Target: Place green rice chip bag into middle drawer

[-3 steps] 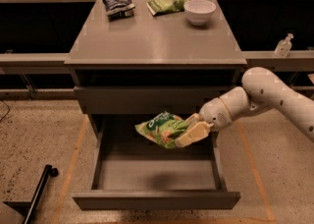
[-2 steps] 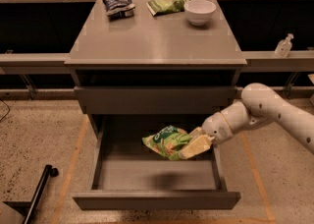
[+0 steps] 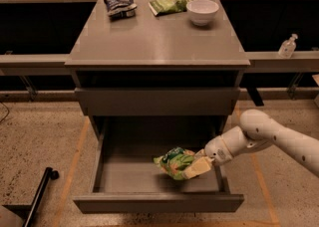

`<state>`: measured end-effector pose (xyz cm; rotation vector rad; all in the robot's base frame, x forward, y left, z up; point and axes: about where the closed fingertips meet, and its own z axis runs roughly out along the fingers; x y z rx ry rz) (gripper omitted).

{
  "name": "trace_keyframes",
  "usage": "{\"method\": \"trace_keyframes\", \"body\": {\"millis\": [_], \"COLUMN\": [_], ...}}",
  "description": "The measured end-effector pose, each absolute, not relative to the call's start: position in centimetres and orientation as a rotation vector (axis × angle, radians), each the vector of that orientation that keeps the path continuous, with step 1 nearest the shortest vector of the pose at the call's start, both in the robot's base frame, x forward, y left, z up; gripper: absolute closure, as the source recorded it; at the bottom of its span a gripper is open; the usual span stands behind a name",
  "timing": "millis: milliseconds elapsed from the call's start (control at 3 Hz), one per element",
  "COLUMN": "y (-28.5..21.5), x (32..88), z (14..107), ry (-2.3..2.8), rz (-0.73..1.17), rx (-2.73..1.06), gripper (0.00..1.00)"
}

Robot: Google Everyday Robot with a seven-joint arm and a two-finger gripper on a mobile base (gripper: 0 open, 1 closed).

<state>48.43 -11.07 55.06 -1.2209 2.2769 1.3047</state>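
Note:
The green rice chip bag (image 3: pixel 175 163), bright green with orange-tan chip pictures, hangs inside the open middle drawer (image 3: pixel 158 203), low over its grey floor on the right side. My gripper (image 3: pixel 200 166) reaches in over the drawer's right wall and is shut on the bag's right end. The white arm comes in from the right. The drawer is pulled far out, with tall side walls and a plain flat front.
On the cabinet top stand a white bowl (image 3: pixel 202 11), a smaller paler green bag (image 3: pixel 170 3) and a dark blue-black bag (image 3: pixel 120 4). A closed flat drawer front (image 3: pixel 157 101) sits above the open drawer. A clear bottle (image 3: pixel 288 46) stands on the right ledge.
My gripper has lowered the bag from above the drawer's right side down into the drawer, close to its floor.

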Motion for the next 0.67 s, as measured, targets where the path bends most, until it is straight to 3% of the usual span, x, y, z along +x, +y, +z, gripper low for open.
{"method": "trace_keyframes", "body": {"millis": [667], "y": [-11.86], "x": [48.7], "z": [51.95], "ry": [2.34], "rz": [1.215], "rx": [-1.08], "gripper": [0.6]}}
